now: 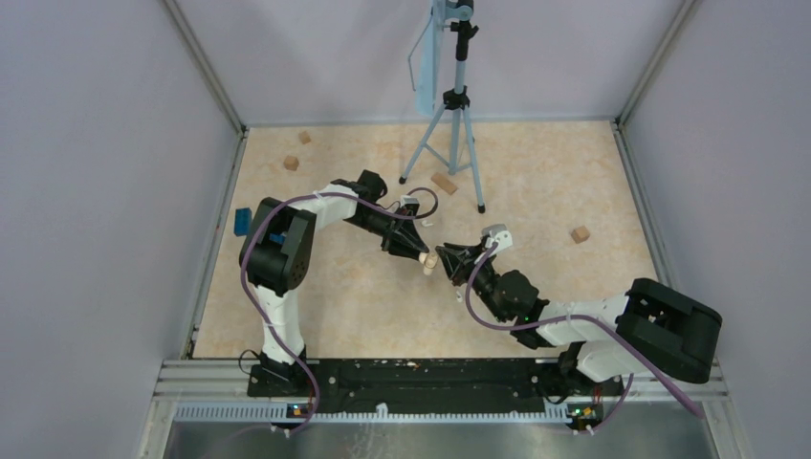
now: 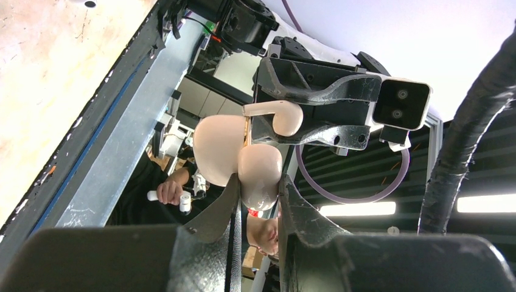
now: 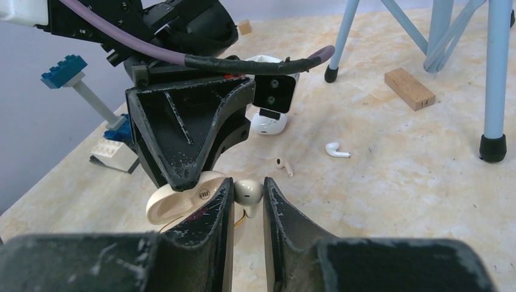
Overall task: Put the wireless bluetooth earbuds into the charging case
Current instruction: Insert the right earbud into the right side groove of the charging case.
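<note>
My left gripper (image 1: pixel 419 251) is shut on an open cream charging case (image 2: pixel 260 173), lid (image 2: pixel 216 148) swung aside, held above the table. My right gripper (image 3: pixel 248 186) is shut on a cream-white earbud (image 3: pixel 249 190) and holds it right beside the case's open lid (image 3: pixel 179 199). In the left wrist view the same earbud (image 2: pixel 281 115) sits in the right gripper just beyond the case. Two more white earbuds (image 3: pixel 338 149) (image 3: pixel 284 165) lie loose on the table behind. The two grippers meet mid-table in the top view, right gripper (image 1: pixel 457 257).
A second white case (image 3: pixel 268 123) stands on the table behind the left gripper. A blue tripod (image 1: pixel 449 124) stands at the back. Tan wooden blocks (image 3: pixel 409 88) (image 1: pixel 580 233) are scattered around. Blue and white bricks (image 3: pixel 112 146) lie at the left.
</note>
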Available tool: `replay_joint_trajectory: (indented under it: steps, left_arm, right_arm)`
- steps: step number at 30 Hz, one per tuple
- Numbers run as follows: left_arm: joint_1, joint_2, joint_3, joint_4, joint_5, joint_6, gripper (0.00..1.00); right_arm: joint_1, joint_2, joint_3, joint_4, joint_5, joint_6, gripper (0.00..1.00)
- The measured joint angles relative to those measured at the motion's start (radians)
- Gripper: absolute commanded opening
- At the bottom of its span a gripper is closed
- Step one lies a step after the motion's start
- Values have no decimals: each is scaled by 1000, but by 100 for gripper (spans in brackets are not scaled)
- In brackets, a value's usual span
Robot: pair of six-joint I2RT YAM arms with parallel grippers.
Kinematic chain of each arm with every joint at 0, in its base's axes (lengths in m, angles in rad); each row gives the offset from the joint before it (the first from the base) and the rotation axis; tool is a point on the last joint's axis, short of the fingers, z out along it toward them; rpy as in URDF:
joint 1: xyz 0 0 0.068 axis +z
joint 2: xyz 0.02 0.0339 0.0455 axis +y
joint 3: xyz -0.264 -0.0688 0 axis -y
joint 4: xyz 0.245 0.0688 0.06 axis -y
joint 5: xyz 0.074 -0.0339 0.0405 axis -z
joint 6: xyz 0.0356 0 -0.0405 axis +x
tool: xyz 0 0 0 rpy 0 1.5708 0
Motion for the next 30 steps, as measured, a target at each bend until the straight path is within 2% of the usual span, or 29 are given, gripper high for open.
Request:
replay_joint_trajectory:
  steps: [30]
  left_arm:
    - [0, 0, 0, -12, 0, 8, 0]
  right_arm:
    - [0, 0, 26, 6, -13, 13, 4]
